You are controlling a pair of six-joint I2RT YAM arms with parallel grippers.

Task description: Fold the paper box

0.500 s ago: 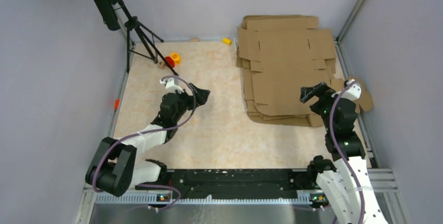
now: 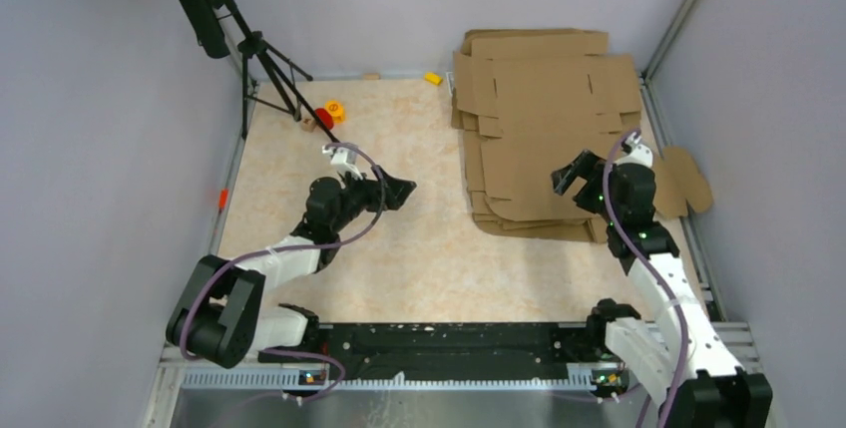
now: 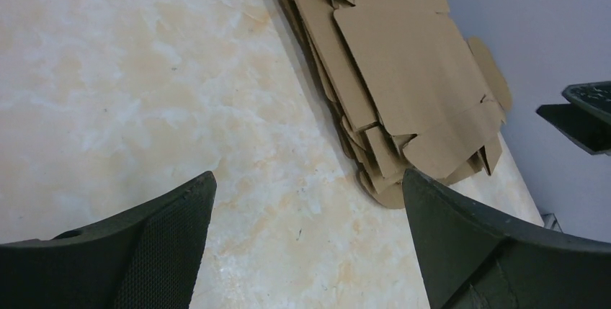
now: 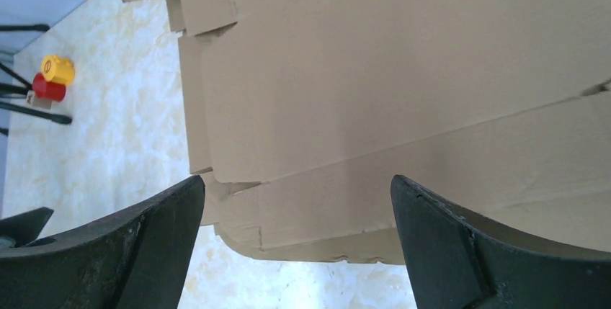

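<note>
The paper box [image 2: 547, 114] lies flat as the top brown cardboard sheet of a stack at the back right of the table; it also fills the right wrist view [image 4: 403, 71]. My right gripper [image 2: 569, 177] hovers open over the stack's near edge, its jaws wide apart [image 4: 297, 183] with only cardboard and table below them. On the bare marble left of the stack, my left gripper [image 2: 399, 192] stands open and points toward the cardboard [image 3: 411, 71]. Nothing is between its fingers [image 3: 306, 179].
Several more cardboard blanks [image 2: 519, 214] lie under the top sheet, and one with a round flap [image 2: 688, 184] sticks out on the right. A black tripod [image 2: 264, 59], yellow [image 2: 334, 109] and red [image 2: 323, 117] small objects and a yellow block [image 2: 433, 78] stand at the back. Grey walls enclose the table.
My right gripper has come down a little over the near edge of the stack. My left gripper has shifted a little to the right, toward the cardboard.
</note>
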